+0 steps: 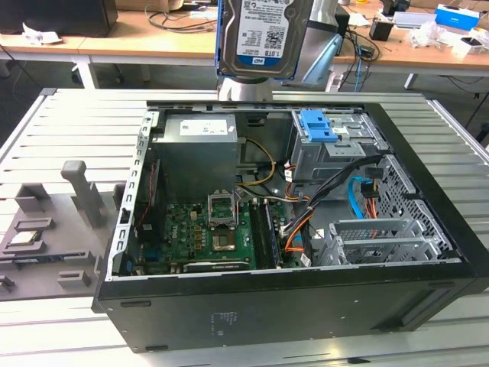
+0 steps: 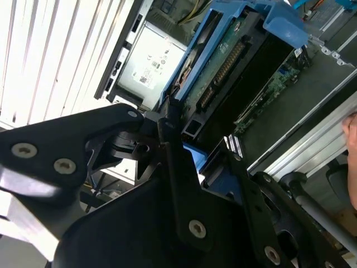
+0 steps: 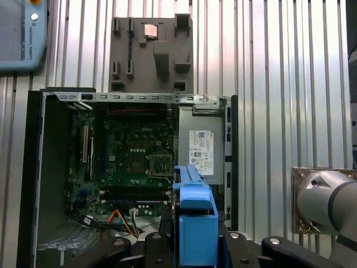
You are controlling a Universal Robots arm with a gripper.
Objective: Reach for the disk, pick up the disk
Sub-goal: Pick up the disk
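Note:
The disk [image 1: 263,38], a silver hard drive with a white-and-blue label and a blue frame, hangs upright well above the open computer case [image 1: 290,306] at the back of the exterior view. The arm [image 1: 325,46] shows just behind it. In the second wrist view my gripper [image 2: 198,131] is shut on the disk [image 2: 223,61], one black finger [image 2: 167,128] on each side of its blue frame. The first wrist view looks straight down along the disk's blue frame [image 3: 195,223] onto the case's motherboard [image 3: 134,162].
Inside the case are a grey power supply [image 1: 199,153], a drive cage with a blue latch piece [image 1: 319,126], and orange and blue cables [image 1: 359,199]. A grey fixture [image 1: 46,229] with a small silver chip [image 1: 27,237] lies at the exterior view's left. Cluttered desks stand behind.

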